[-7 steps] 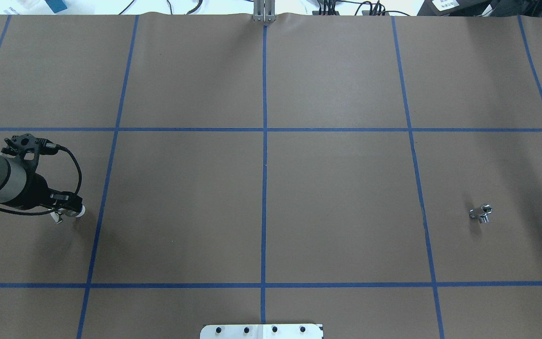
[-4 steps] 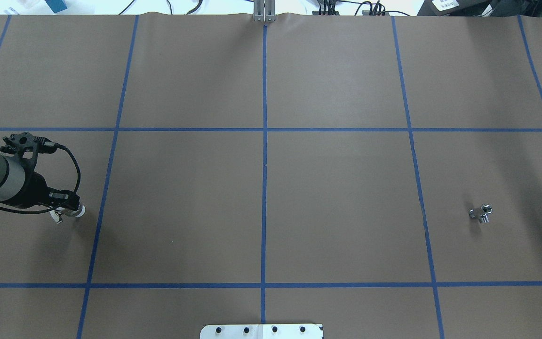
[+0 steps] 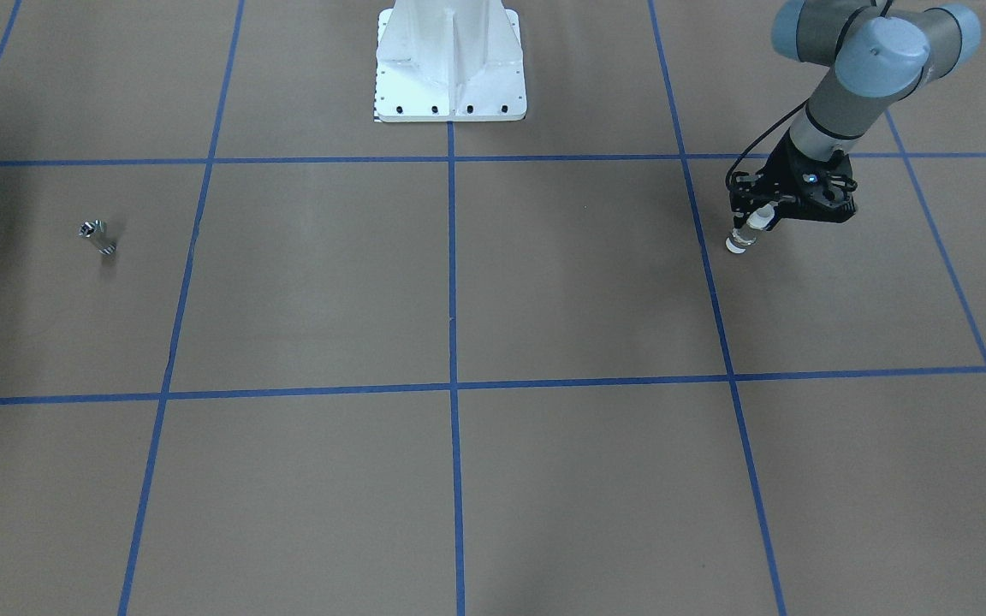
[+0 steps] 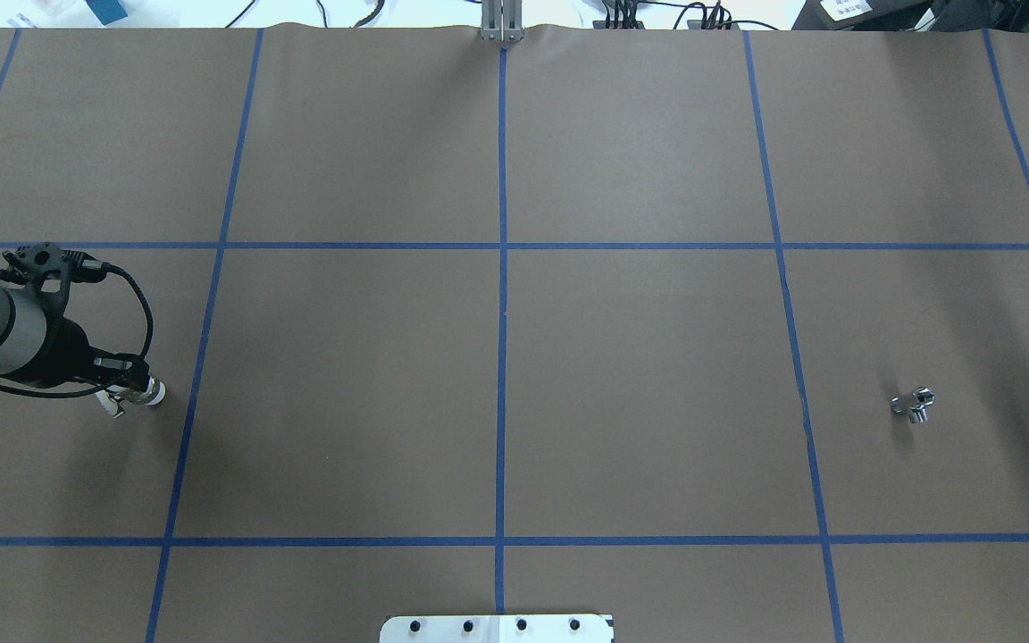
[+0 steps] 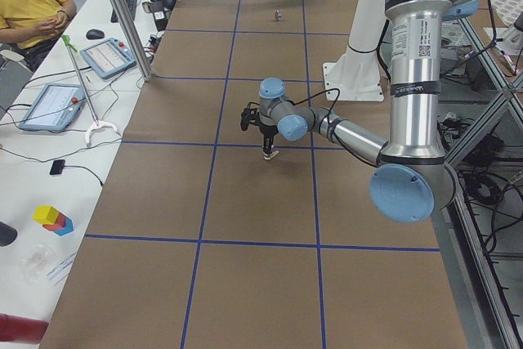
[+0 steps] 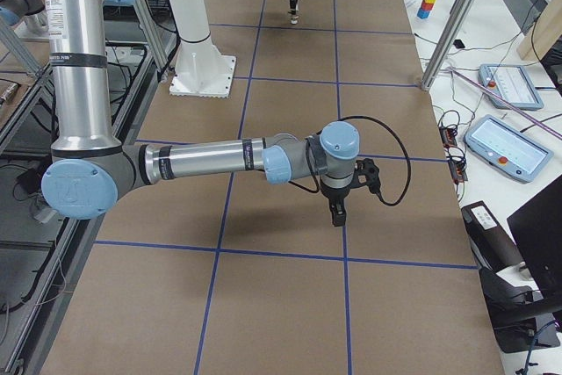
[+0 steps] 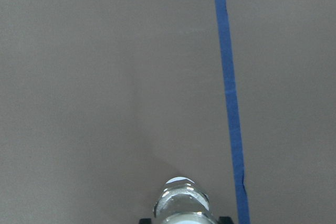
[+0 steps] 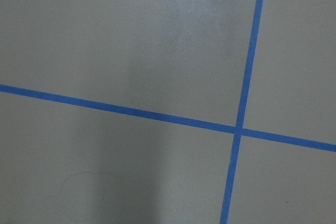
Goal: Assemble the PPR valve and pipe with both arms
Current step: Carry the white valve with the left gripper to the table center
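The PPR valve (image 4: 148, 394) is a small white cylinder with a silvery-clear middle. It hangs tilted in my left gripper (image 4: 132, 387), which is shut on it at the table's left side. The front view shows the valve (image 3: 745, 235) below the left gripper (image 3: 758, 222), its lower end at or just above the brown paper. The left wrist view has the valve (image 7: 181, 203) at its bottom edge. The pipe (image 4: 914, 406) is a shiny metal stub lying alone far to the right, also small in the front view as the pipe (image 3: 98, 237). My right gripper (image 6: 337, 215) appears only in the exterior right view, so I cannot tell its state.
The white bolted pedestal (image 3: 450, 73) stands at the robot's edge of the table. Blue tape lines (image 4: 502, 313) grid the brown paper. Side benches hold tablets (image 6: 511, 145), and a seated person (image 5: 24, 2) is beside the table. A metal post (image 6: 457, 19) rises at the table edge.
The left wrist has barely moved. The valve end has shifted a little up and right in the overhead view. The pipe has not moved.
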Robot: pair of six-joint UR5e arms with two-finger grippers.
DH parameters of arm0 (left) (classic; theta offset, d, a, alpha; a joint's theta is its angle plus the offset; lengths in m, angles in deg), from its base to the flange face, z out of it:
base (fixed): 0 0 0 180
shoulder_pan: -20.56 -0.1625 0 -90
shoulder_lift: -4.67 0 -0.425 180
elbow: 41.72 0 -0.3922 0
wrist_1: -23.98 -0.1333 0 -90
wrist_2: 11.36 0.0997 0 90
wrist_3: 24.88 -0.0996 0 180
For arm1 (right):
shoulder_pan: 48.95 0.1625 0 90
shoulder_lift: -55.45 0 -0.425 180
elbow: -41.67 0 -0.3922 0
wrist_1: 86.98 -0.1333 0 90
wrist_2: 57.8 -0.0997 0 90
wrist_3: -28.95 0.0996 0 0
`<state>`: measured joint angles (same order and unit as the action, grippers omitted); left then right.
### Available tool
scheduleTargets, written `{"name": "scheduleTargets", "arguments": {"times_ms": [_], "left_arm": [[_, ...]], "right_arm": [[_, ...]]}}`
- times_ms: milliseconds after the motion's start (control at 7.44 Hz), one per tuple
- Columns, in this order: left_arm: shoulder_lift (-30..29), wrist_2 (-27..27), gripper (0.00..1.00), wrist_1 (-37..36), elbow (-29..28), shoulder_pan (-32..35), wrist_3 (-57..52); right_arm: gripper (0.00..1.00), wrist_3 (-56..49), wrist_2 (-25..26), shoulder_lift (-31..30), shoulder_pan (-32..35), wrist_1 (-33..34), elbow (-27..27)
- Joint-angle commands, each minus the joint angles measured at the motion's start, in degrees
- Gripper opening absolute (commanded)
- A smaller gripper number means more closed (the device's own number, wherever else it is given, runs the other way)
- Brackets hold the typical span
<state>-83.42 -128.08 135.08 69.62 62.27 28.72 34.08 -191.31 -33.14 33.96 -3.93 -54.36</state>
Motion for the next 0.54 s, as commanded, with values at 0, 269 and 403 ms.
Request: {"name": "scheduleTargets", "arguments": {"times_ms": [0, 269, 403], "left_arm": [[-10.27, 0.09, 0.0, -14.75, 1.77, 0.65, 0.72], [-23.91, 0.26, 0.0, -26.94, 0.21, 0.21, 6.93], [-28.49, 0.26, 0.0, -27.77, -2.32, -0.49, 10.88]], "right_arm": [[1.0, 0.05, 0.0, 0.0, -0.03, 0.0, -0.12], [1.0, 0.05, 0.0, 0.0, 0.06, 0.0, -0.12], [1.0, 0.05, 0.0, 0.0, -0.03, 0.0, -0.03]]}}
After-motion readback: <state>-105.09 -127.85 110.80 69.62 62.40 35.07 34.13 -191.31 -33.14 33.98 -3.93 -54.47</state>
